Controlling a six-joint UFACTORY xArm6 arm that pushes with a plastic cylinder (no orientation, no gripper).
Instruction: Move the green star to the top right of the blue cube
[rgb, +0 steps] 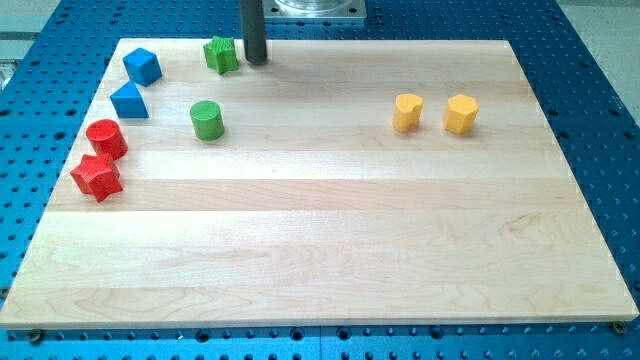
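Camera view: green star (221, 54), a small ridged block, lies at the board's far edge toward the left, right of the blue cube (142, 66). My tip (256, 61) stands just right of the star, close beside it; a bare rod, it grasps nothing.

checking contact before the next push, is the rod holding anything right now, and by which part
Nothing is held. My tip stands just to the view's right of the green star, close beside it; contact cannot be told.

Green star (221, 54) just right of blue cube (142, 66)
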